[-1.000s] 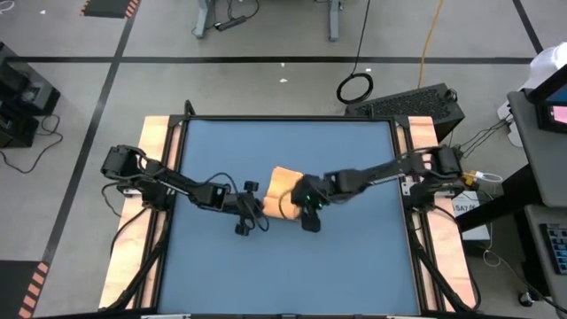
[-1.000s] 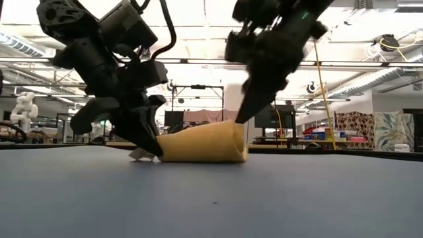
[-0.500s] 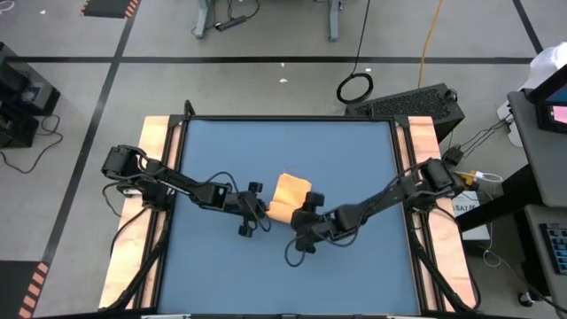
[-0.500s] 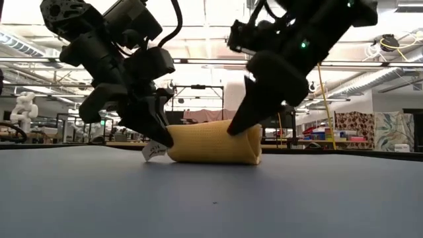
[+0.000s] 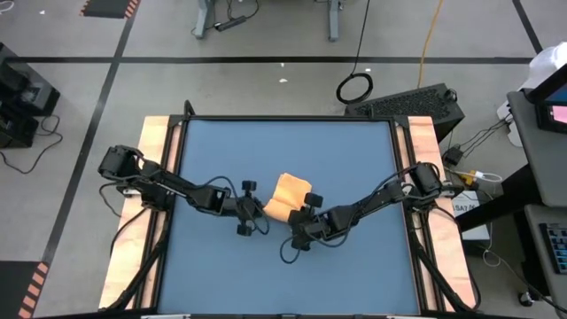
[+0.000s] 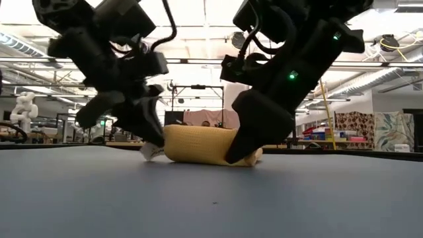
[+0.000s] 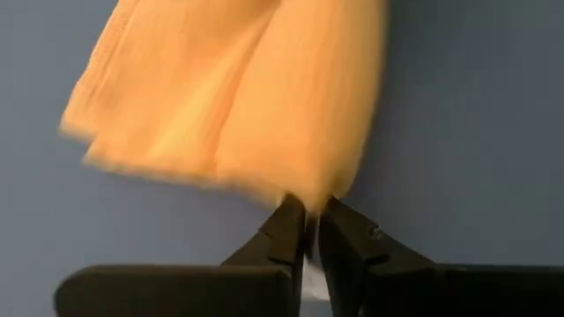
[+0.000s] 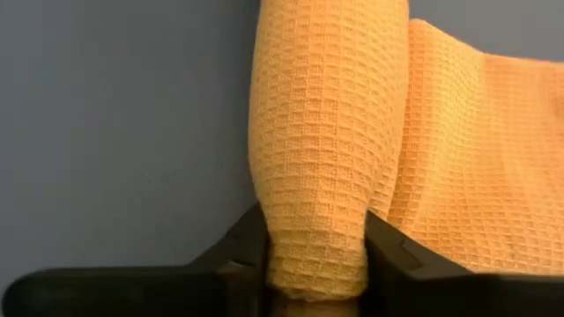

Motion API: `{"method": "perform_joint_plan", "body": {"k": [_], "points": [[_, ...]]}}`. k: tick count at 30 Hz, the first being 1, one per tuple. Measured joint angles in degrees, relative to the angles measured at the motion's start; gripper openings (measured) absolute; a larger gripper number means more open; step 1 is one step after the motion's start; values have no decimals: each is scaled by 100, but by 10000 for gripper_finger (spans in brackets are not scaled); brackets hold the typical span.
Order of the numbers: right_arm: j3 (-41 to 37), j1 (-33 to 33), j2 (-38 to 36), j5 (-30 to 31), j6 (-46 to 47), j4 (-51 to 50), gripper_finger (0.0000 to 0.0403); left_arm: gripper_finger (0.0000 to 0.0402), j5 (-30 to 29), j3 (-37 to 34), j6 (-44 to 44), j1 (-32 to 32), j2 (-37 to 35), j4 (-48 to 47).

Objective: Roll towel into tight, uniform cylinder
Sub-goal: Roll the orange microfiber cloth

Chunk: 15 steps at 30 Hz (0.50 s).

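Now clamped by the right end effector at its near end and pinched at the tagged edge by the left end effector, towel mid-table, half-rolled, set for tightening.

In the left wrist view the towel is blurred and runs off the frame's edge. In the low view the right gripper hides the towel's near end. The white tag beside the towel is too small to read.
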Motion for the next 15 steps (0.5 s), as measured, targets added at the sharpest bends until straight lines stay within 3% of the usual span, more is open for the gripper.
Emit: {"method": "perform_joint_plan", "body": {"k": [5,7,9,12,15], "points": [[-15,37,7,69,-222,112,84,78,-1129,-11,-255,-314,-406,-715],[-22,32,10,48,-241,169,85,96,-1311,-11,-256,-442,-642,-731],[-22,9,10,-28,-239,173,86,112,-1242,-11,-193,-521,-760,-430],[-20,-31,15,-187,-232,218,86,128,-669,-98,119,-586,-774,556],[-20,-81,17,-354,-261,247,86,138,-252,-202,421,-603,-437,1502]]}}
